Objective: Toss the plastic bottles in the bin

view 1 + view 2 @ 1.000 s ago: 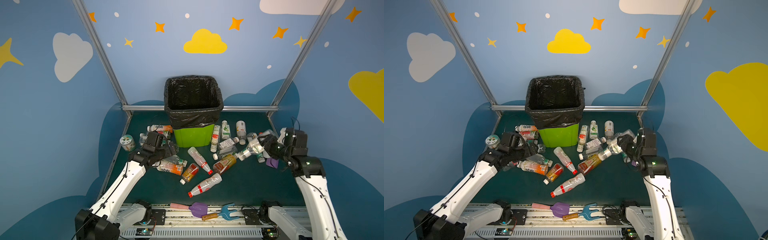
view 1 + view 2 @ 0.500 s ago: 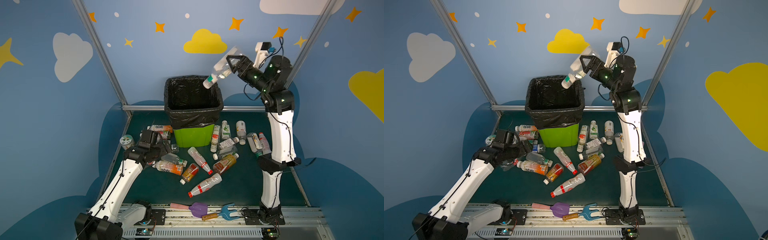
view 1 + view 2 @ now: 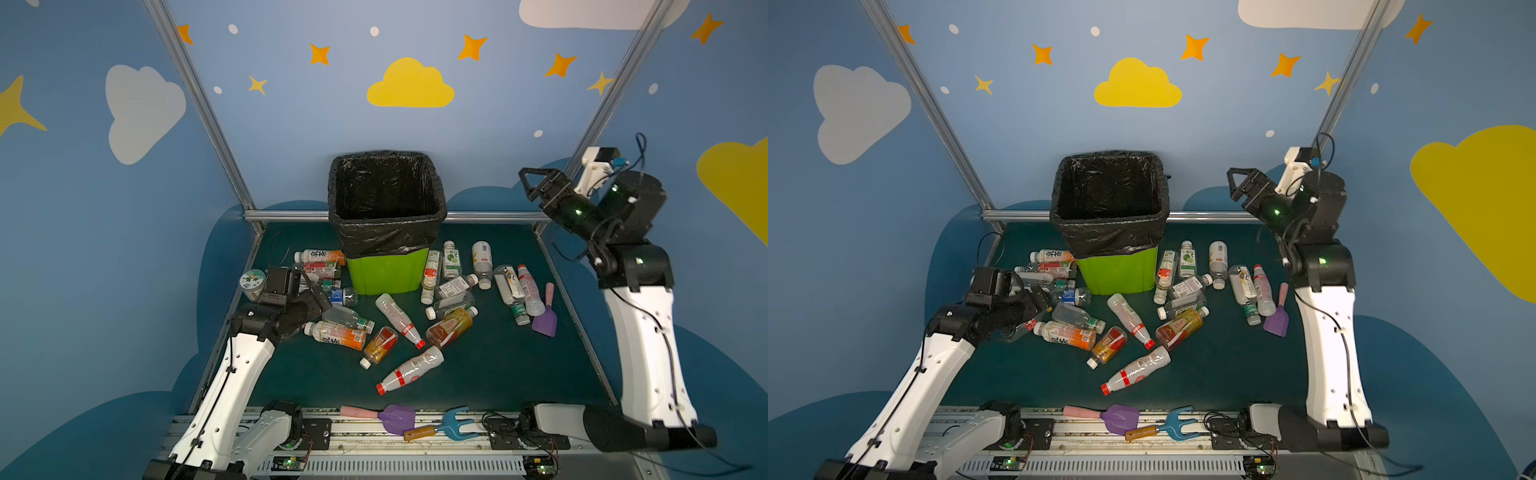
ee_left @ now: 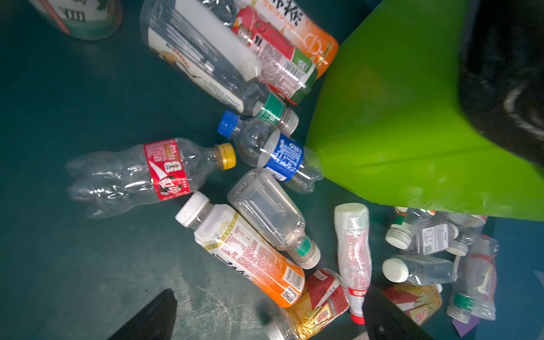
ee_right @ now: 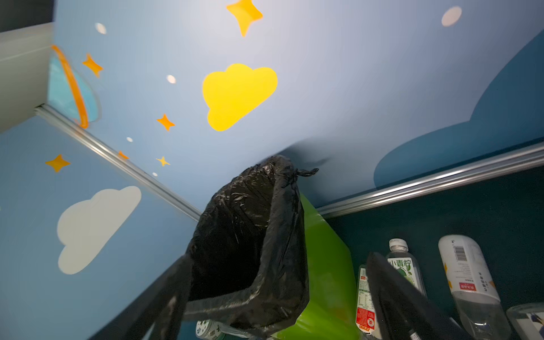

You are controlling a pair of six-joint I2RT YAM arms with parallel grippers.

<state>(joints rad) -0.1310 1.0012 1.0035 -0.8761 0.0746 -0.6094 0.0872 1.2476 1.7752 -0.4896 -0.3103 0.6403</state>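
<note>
- The job is far from done. Lots of small plastic drink bottles (image 3: 411,369) with bright labels lie on their sides on the dark green table top (image 3: 498,374), in both top views.
- They lie all around the tall square lime-green plastic bin (image 3: 386,272), which has a crinkly black bag (image 3: 386,245) folded over its rim. Some are on its left, some in front and some on its right. A few lie right against its wall.
- The bin stands upright at the back, in the middle. From above its inside looks all black, so I cannot tell how many bottles are in it.
- I think nearly every bottle has yet to be picked up and dropped in.
- The left gripper (image 3: 318,299) is down low, just over the pile on the left of the bin. Its arm is bent and reaches forward.
- In the left wrist view its two black fingers (image 4: 159,312) are wide apart and hold nothing. Between them, down on the table, lies a white-capped bottle with a white and orange label (image 4: 244,250). Near it is a clear bottle with a red label and a yellow cap (image 4: 153,173).
- I guess one of those two is the next to grab.
- The right gripper (image 3: 525,183) is up high, to the right of the bin and well apart from it. It points toward the bin.
- Its fingers are spread wide too, and nothing is in it.
- The right arm stands tall and bends at the top.
</note>
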